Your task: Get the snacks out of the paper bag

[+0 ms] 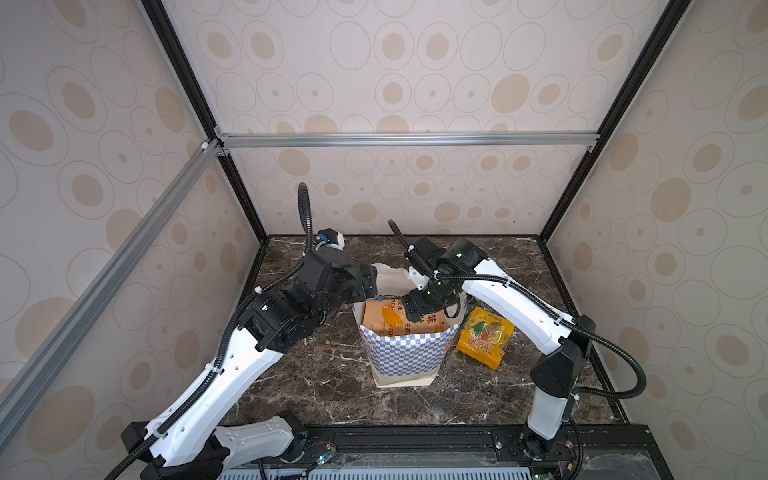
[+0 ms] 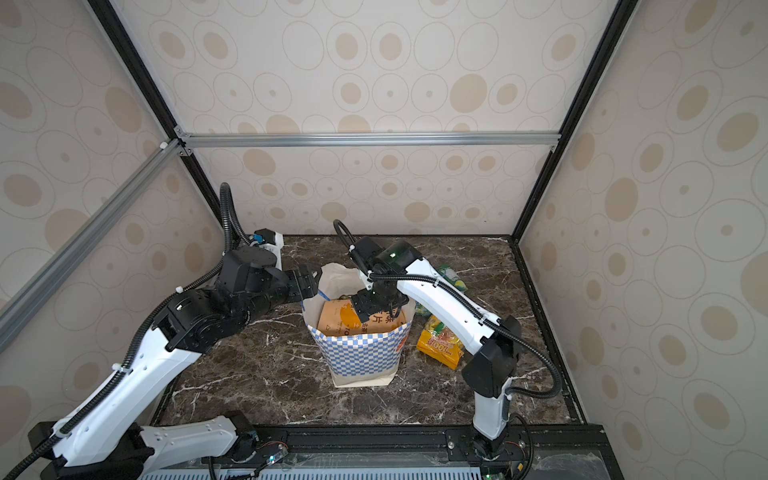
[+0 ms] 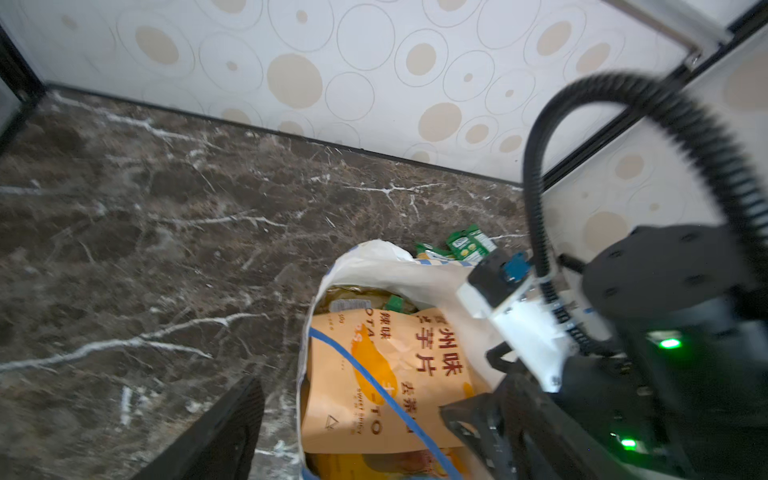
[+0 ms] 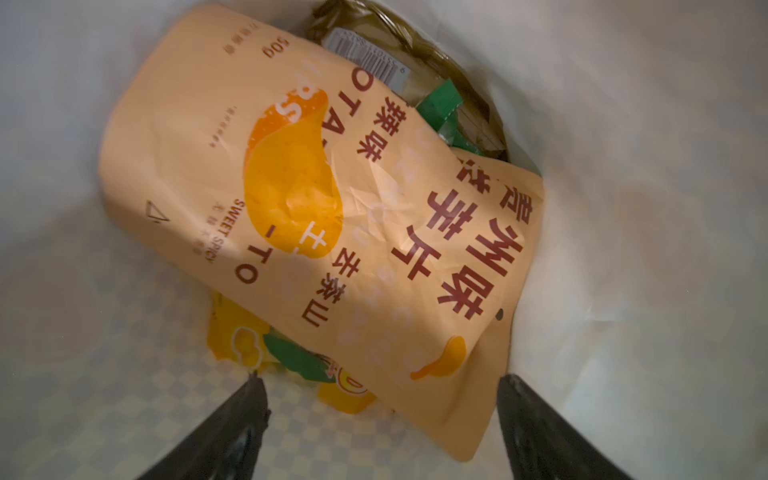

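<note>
All of the scene is being carried by a dark marble tabletop [image 1: 324, 386], which is being enclosed by panels patterned with beige ovals. Two white-and-black arms are being held over it in both top views, the left arm [image 1: 232, 374] and the right arm [image 1: 515, 311], each angled inward toward the paper bag [image 1: 405, 357]. The paper bag is being shown standing upright near the middle of the tabletop, mouth open, with its blue-and-white checkered band facing the front.

Inside it, an orange-tan chips bag [image 4: 311, 208] printed with Chinese characters is being shown uppermost, tilted against the white inner wall. A crinkly golden-transparent bag [image 4: 436, 54] with a barcode label is being partly covered by one end of it, and a yellow packet [image 4: 245, 345] by the other end. A yellow-orange gummy bag [image 1: 484, 338] is being shown flat on the tabletop just beside the paper bag, below the right arm.

The right gripper [image 4: 382, 424] is being held inside the bag's mouth above the chips bag, its jaws spread wide with nothing between them. The left gripper [image 3: 361, 432] is being held at the rim on the left arm's side, its jaws likewise wide and gripping nothing.

Small green packets [image 3: 469, 243] are being shown on the tabletop behind the paper bag, and one more green packet [image 4: 440, 104] is being wedged between the chips bag and the golden-transparent bag. A thin blue cord handle [image 3: 374, 386] is being seen running across the chips bag between the left gripper's jaws; whether it is being touched cannot be told.
</note>
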